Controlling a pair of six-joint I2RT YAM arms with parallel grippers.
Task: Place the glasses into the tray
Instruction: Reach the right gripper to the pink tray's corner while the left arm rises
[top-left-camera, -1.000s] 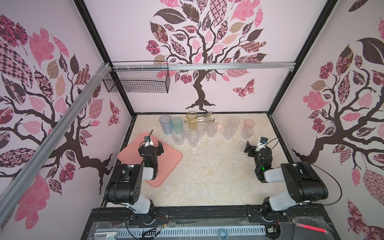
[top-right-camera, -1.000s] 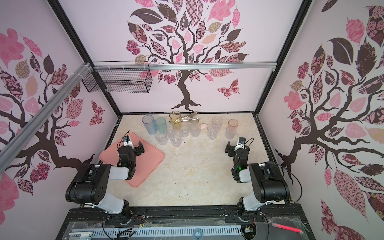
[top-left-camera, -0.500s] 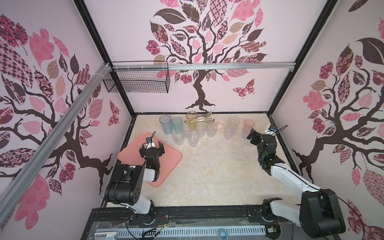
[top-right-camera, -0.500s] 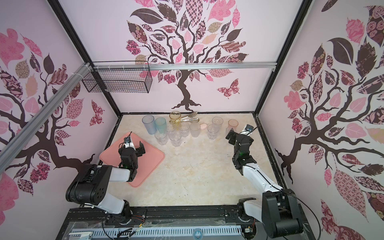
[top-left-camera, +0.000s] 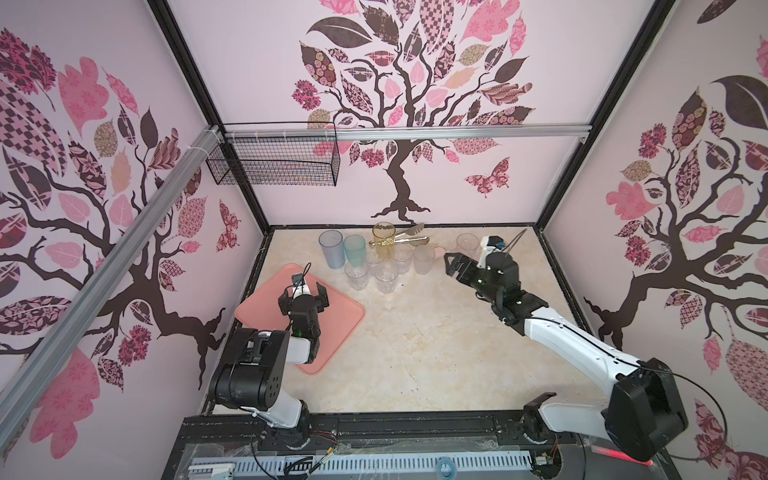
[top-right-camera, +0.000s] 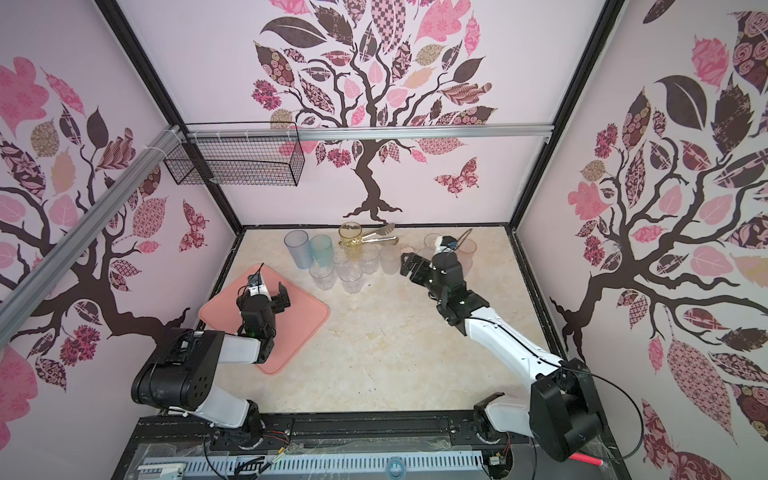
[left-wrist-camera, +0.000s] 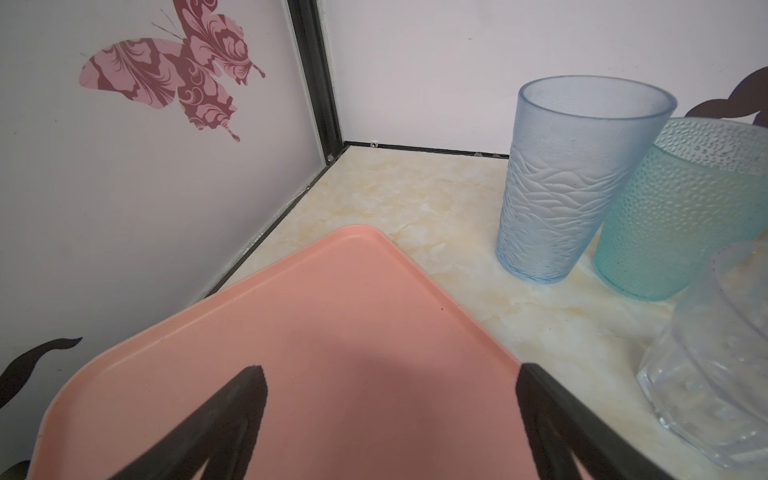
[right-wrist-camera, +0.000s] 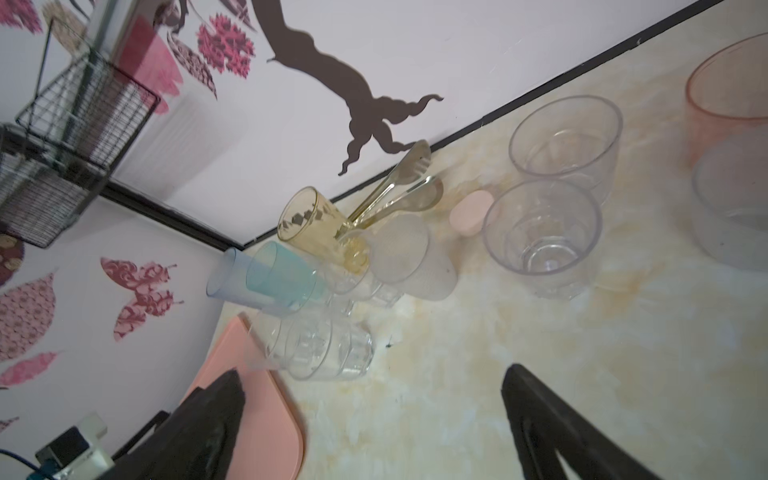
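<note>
Glasses (top-left-camera: 386, 277): probably light, slick plastic; far tabletop (top-left-camera: 415, 340); grasp at rim wall.
Tray (top-left-camera: 340, 309): empty, left.
Left gripper (top-left-camera: 303, 293): wide open, empty.
Right gripper (top-left-camera: 452, 265): wide open, empty.

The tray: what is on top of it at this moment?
Nothing shows on the tray; its visible surface is bare. The open left claw is over it, and the arm covers part of it in both top views.
</note>
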